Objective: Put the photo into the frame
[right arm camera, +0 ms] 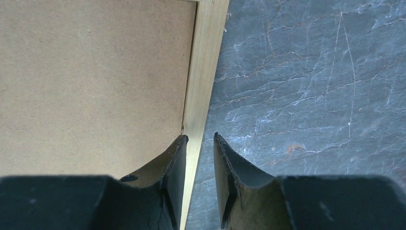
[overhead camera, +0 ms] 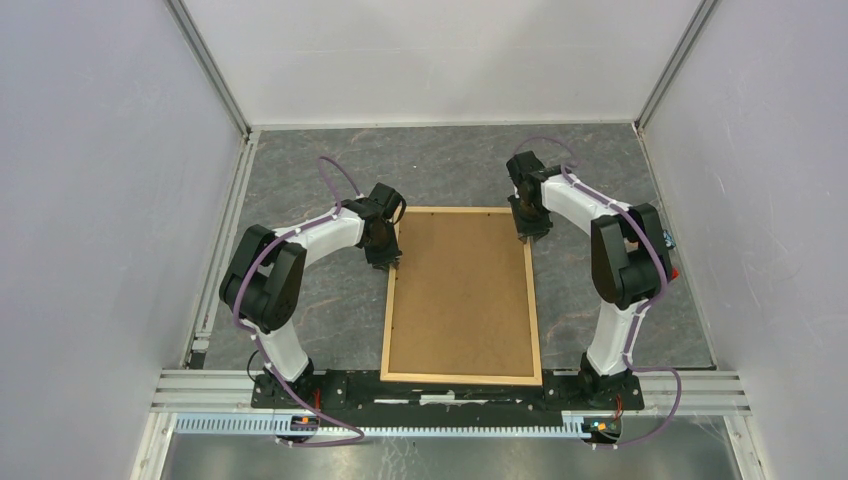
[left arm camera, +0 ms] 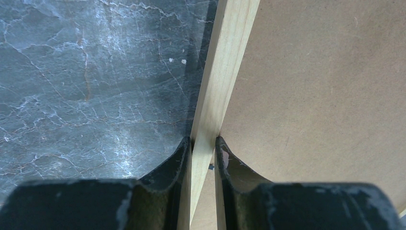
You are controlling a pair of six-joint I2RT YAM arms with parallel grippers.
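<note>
Seen from above, the frame (overhead camera: 388, 320), a large rectangle of thin pale wood strips, lies flat in the middle of a dark grey marbled table (overhead camera: 320, 320), its long sides running from the bottom of the view toward the top. A plain brown board (overhead camera: 462, 290) fills the whole opening inside the strips. The left gripper (overhead camera: 385, 258) sits on the frame's left long side, near the upper left corner. In its wrist camera the two black fingers (left arm camera: 181, 163) press against either face of the wood strip, clenched on it, with table on the left and brown board on the right. The right gripper (overhead camera: 528, 232) is at the frame's upper right corner. In its own wrist view the jaws stand parted and grasp nothing (one finger (right arm camera: 177, 158) lies over the inner edge of the strip, the other over bare table just beside it, with a gap of table showing between the strip and that outer finger).
</note>
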